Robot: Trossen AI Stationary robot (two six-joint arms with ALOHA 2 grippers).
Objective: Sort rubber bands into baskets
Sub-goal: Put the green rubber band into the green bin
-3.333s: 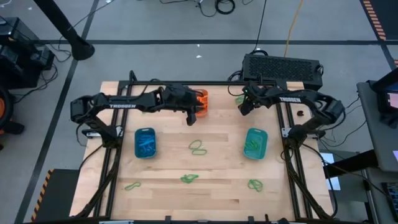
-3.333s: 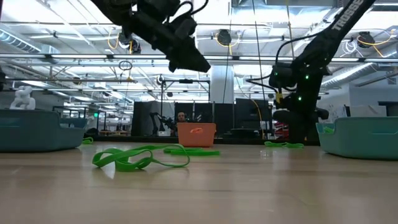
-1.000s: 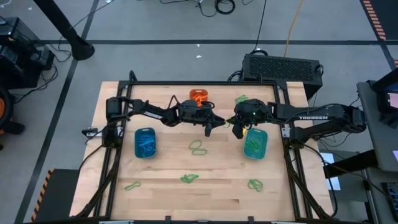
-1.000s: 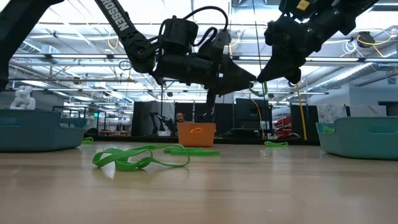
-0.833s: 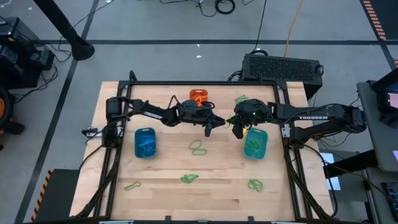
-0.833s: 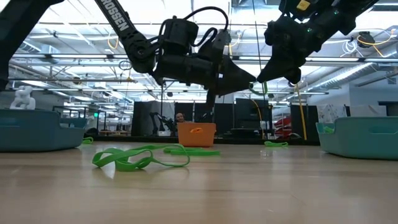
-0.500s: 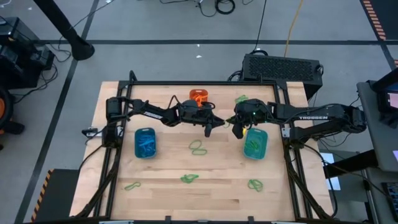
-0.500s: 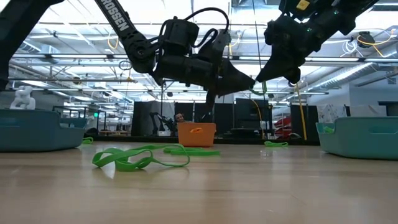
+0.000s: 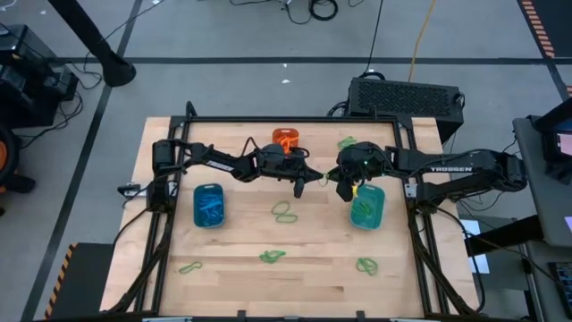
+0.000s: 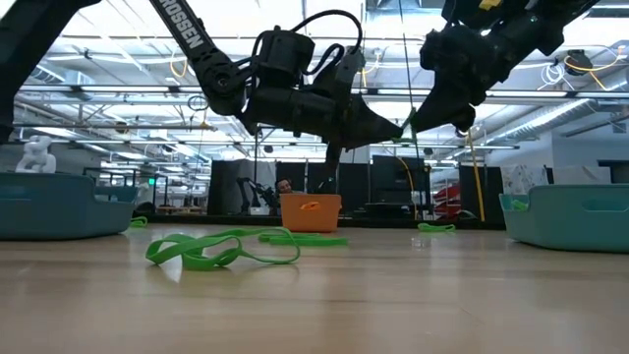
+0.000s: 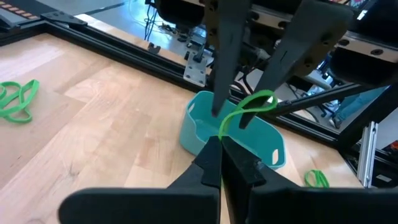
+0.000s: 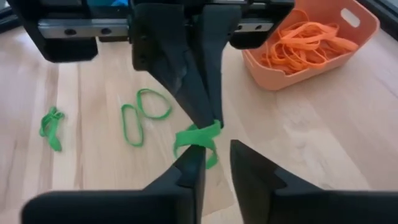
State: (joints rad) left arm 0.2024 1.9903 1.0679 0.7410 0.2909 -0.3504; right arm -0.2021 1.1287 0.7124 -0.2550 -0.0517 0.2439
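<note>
Pinched in the closed left gripper [image 12: 208, 118], a green rubber band [image 12: 198, 138] is released by the parted right gripper [image 12: 216, 163], beside the teal basket [image 9: 367, 207] at frame centre-right.

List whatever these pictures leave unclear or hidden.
- High view: the green rubber band passing between the left tool and the right tool shows only as a small loop in the gap.
- Low view: contents of the blue basket and teal basket hide behind their walls.
- Right wrist view: orange basket cut by the edge.
</note>
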